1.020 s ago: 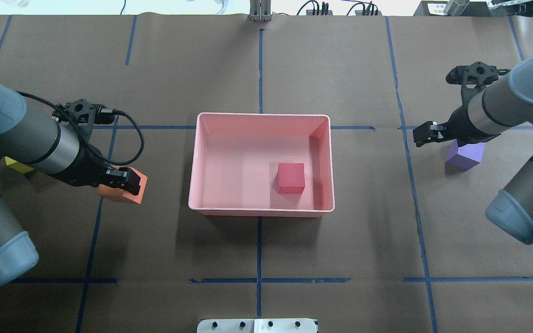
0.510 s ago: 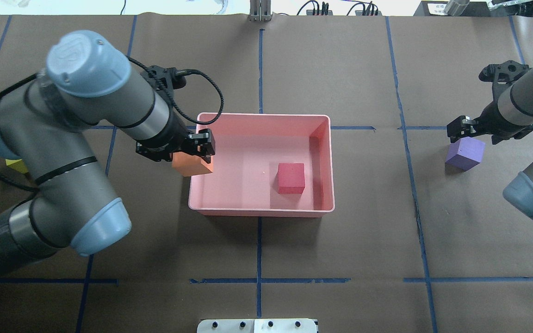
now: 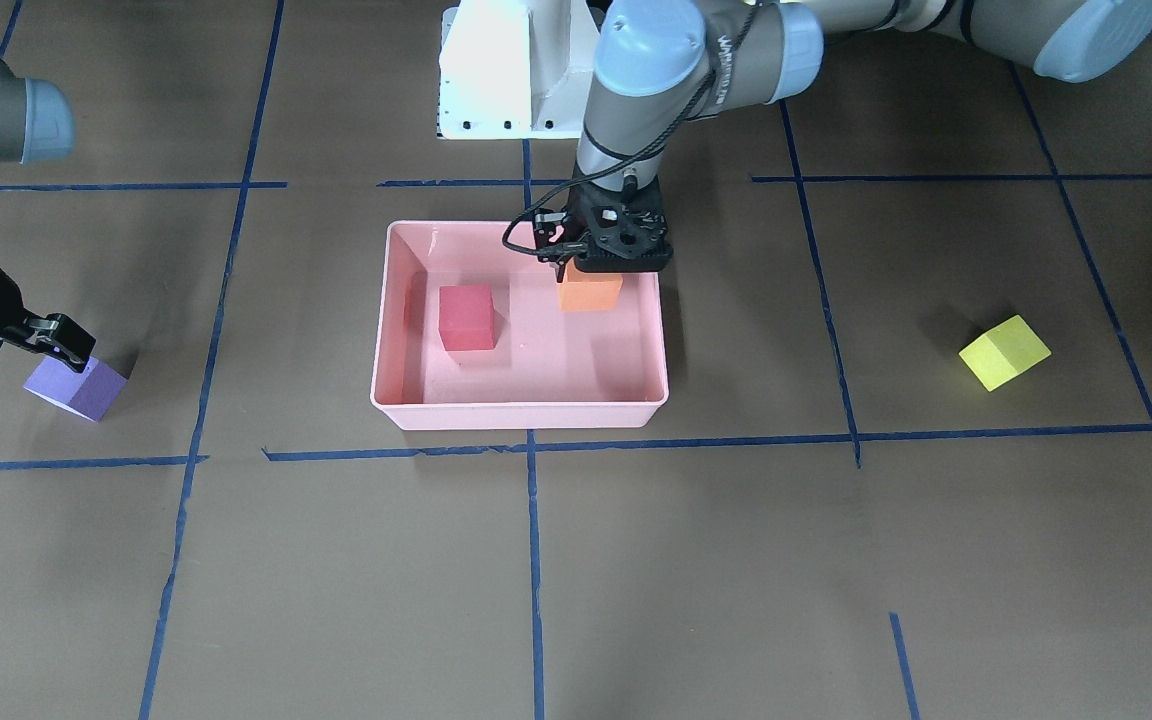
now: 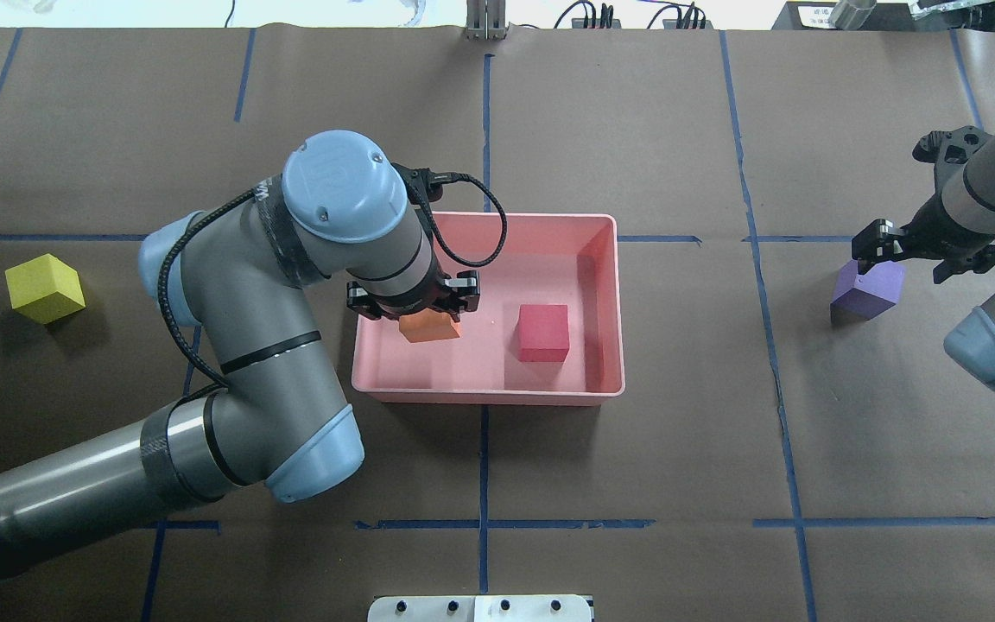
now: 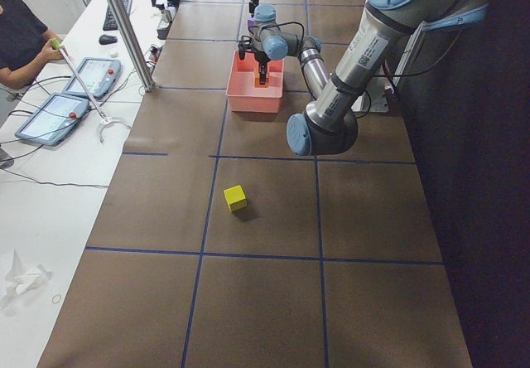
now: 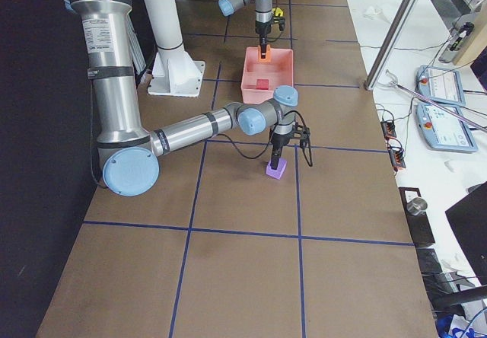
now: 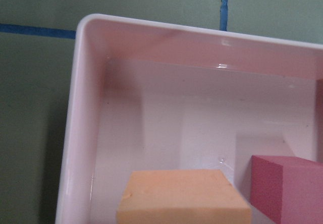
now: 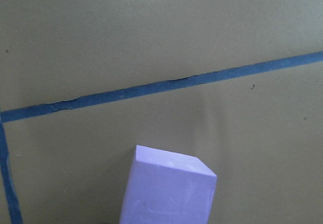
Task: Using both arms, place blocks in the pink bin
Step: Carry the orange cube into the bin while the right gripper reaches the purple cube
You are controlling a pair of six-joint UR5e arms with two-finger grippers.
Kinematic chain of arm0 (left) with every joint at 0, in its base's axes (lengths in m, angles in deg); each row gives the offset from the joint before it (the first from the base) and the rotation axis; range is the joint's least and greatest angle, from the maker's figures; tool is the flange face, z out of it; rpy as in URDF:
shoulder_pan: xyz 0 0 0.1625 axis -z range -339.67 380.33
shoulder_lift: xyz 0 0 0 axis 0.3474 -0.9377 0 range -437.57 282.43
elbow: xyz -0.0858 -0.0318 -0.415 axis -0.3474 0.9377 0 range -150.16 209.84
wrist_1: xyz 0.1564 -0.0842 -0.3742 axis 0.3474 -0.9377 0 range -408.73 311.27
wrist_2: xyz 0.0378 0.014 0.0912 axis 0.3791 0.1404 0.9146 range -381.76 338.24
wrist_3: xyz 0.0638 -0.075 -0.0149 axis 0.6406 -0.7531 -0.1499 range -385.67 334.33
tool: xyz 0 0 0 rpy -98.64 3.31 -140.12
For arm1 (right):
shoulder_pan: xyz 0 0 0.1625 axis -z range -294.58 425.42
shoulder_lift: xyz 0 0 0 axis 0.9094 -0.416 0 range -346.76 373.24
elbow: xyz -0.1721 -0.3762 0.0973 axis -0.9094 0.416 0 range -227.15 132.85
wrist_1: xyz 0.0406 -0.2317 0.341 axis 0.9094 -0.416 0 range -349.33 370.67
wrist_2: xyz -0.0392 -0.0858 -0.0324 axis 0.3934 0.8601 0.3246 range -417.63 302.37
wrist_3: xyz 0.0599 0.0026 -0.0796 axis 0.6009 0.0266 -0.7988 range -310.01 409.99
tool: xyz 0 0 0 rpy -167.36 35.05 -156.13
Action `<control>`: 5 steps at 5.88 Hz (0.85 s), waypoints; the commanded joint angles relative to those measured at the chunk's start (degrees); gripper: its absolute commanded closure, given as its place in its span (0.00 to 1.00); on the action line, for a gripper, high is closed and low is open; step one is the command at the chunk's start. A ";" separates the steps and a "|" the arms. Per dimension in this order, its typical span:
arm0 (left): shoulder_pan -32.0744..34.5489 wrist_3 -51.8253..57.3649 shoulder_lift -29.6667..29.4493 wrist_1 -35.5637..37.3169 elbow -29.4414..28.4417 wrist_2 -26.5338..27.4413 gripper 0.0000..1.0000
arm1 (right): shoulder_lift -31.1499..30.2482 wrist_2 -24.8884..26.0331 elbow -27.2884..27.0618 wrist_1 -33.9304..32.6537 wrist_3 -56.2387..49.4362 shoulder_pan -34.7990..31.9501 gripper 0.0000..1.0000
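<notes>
tape lines [image 4: 483, 466] grid the brown paper surface [image 4: 679, 432].

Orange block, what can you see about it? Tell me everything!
The orange block is a small matte cube, foam-looking. The left gripper is shut on it from above, holding it over the pink bin, in the half on the robot's left. It is apart from the red block. Whether it touches the floor is unclear.

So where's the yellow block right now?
In the overhead view the yellow block sits alone on the table at the far left, on the robot's left side, well clear of the pink bin.
</notes>
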 commanded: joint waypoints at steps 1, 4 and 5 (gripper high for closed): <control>-1.99 0.25 -0.27 -2.22 -1.84 3.90 0.01 | 0.69 -2.04 4.60 6.34 6.23 0.08 0.00; -4.37 -0.19 -0.01 -2.05 -0.97 8.40 0.00 | 0.88 -2.39 5.50 7.34 13.47 0.17 0.01; -4.28 -0.19 -0.01 -2.05 -0.44 8.40 0.00 | 0.88 -2.39 6.63 7.34 13.31 0.34 0.01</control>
